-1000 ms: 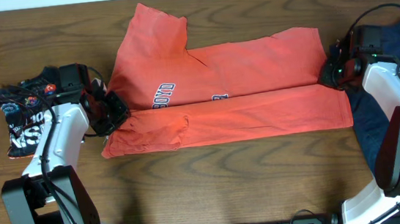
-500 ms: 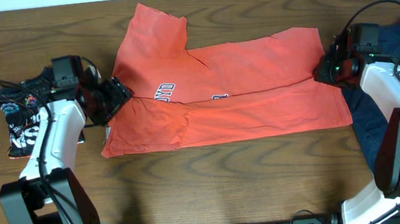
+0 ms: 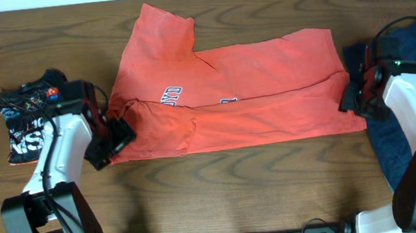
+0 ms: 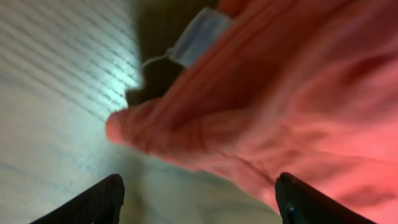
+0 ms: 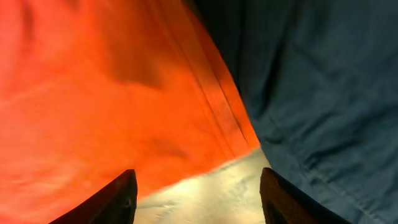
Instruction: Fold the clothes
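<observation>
In the middle of the table [image 3: 238,186] the coral T-shirt [image 3: 257,70] lies spread flat. Its long lower strip is turned up over the body, so the front is partly hidden and a straight fold line runs across it. One sleeve sticks out at the far edge.

The left gripper [image 3: 116,133] sits at the T-shirt's lower left corner and the right gripper [image 3: 347,101] at its lower right corner. One arm at each end of the same strip looks meant to lift or smooth the long fold evenly, without skewing it.

In the left wrist view the fingers [image 4: 99,202] are spread wide above a bunched hem corner and have hold of nothing. The right wrist view shows the same: fingers [image 5: 121,196] wide apart and empty, hovering over the hem corner where it meets the navy garment [image 3: 415,43].

The navy garment lies heaped at the right edge and the black shirt [image 3: 21,127] at the left edge. Both are apart from the work, apparently waiting their turn.

The navy and white lettering [image 3: 172,98] is half covered by the fold and too small to read with confidence. A pale tag [image 4: 199,37] shows near the left corner, blurred, with no legible text. The black shirt's print cannot be read either.
</observation>
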You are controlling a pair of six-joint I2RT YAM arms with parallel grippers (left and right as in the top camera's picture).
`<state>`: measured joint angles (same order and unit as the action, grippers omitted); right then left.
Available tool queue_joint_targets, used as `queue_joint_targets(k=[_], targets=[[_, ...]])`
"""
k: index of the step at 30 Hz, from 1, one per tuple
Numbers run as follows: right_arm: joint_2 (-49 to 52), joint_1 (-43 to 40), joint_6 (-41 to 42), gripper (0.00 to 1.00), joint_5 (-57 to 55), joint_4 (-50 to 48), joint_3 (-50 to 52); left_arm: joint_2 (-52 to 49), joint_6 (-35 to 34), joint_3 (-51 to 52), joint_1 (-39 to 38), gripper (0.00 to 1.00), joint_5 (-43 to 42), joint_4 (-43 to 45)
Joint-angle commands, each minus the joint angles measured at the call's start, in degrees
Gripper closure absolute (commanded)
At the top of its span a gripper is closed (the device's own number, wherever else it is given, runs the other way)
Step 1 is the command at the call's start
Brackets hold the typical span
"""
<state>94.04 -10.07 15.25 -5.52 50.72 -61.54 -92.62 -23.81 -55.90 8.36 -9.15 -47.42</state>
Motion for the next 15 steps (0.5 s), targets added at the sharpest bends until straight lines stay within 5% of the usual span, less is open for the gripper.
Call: queue_joint_targets(k=[1, 10, 15], targets=[[0.9, -0.1, 0.4, 0.38, -1.5, -2.6, 4.4, 0.1, -1.2, 4.2, 0.2, 0.20, 2.3, 4.2], [1.0, -0.1, 0.4, 0.41, -1.5, -16.3, 14.2, 0.1, -1.4, 8.5, 0.2, 0.20, 2.4, 12.9], [1.0, -0.1, 0.7, 0.60, -1.6, -23.6, 19.6, 0.1, -1.4, 8.5, 0.2, 0.33, 4.3, 13.0]])
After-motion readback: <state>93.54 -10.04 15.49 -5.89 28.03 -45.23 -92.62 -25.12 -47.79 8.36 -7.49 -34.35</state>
